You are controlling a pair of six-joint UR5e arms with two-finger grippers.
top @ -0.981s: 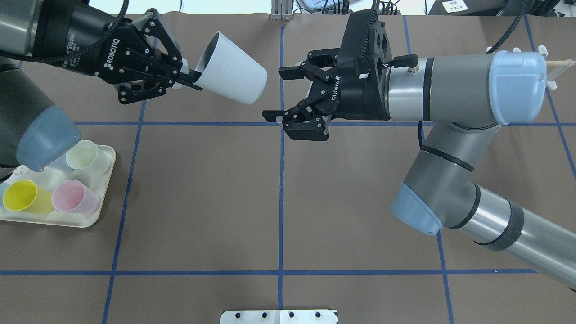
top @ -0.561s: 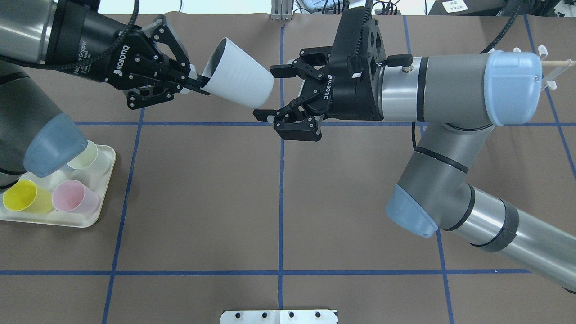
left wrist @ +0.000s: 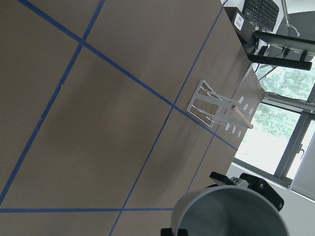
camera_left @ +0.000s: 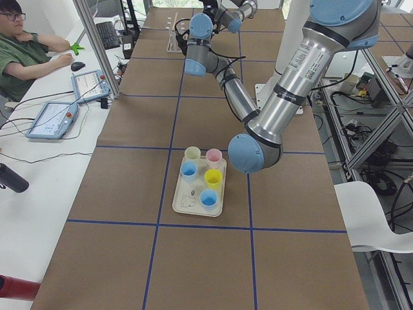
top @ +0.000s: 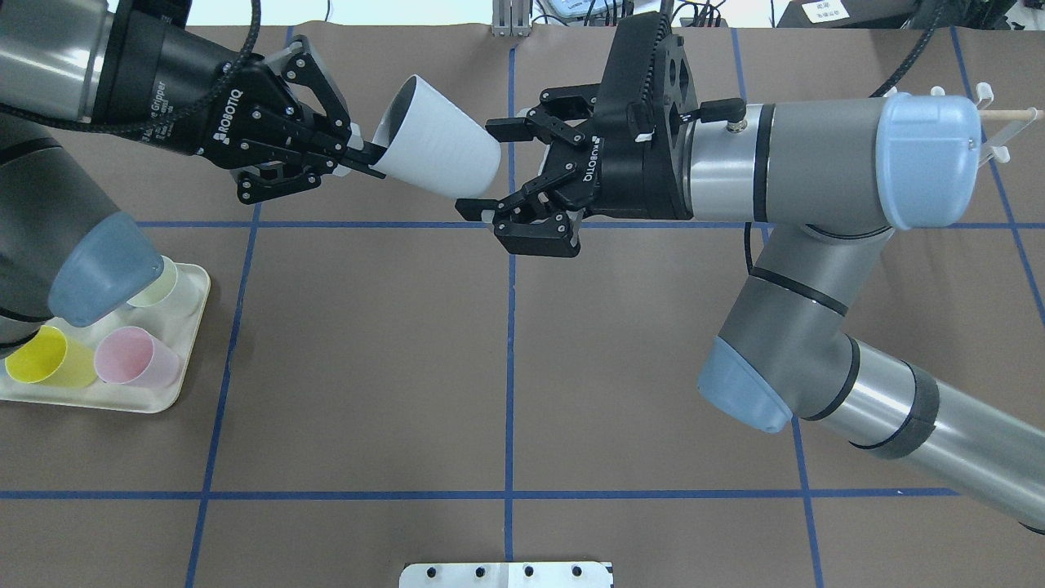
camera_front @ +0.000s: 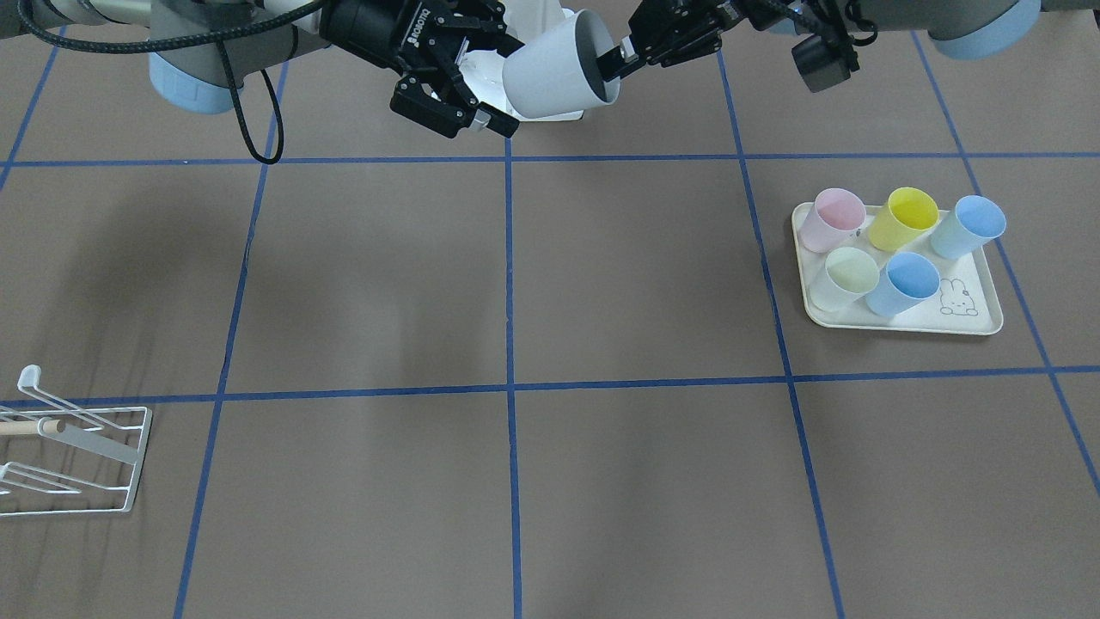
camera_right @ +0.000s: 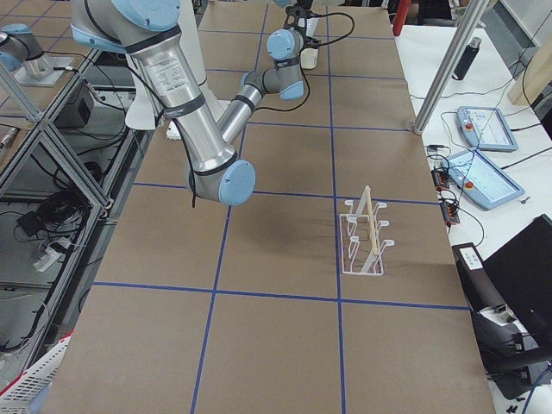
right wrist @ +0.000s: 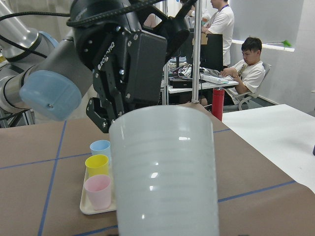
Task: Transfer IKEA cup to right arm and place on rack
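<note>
Overhead, right gripper (top: 488,169) straddles cup (top: 433,135), rack (camera_right: 365,233) clipped, whole from exterior right.

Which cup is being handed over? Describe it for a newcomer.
Look mid-air over the table's far middle. The left gripper pinches the rim of a tilted white cup, base toward the open right gripper. Only it is white and held; the pastel cups stand on the tray.

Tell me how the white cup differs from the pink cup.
The white cup hangs tipped sideways in the left gripper; the pink cup stands upright on the tray. The white cup has no cup beside it; the pink cup has a yellow cup beside it. Both are plain cups without handles.
</note>
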